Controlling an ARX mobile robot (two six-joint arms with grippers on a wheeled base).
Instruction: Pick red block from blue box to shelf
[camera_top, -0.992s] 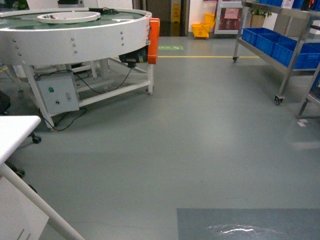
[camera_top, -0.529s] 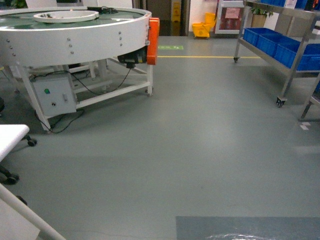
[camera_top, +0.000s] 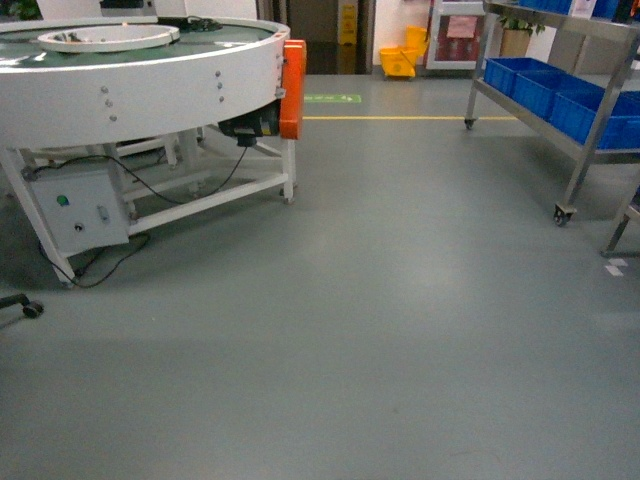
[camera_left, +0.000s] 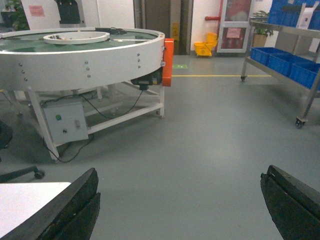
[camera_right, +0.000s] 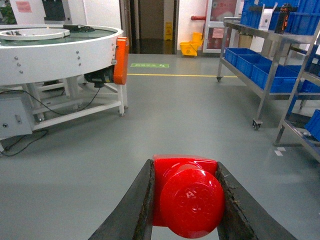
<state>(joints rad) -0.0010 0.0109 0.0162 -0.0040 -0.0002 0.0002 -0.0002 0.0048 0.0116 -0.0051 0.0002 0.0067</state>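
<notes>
Grey floor fills the head view; only the right wrist view shows the right gripper (camera_right: 184, 200) clamping the red block (camera_right: 187, 200).

view swung right | white table gone | round conveyor (camera_top: 140, 80) shifted left

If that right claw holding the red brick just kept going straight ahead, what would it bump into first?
Probably nothing soon: ahead of the right gripper, shut on the red block, lies open grey floor. The shelf stands off to its right, though depth is hard to judge.
</notes>
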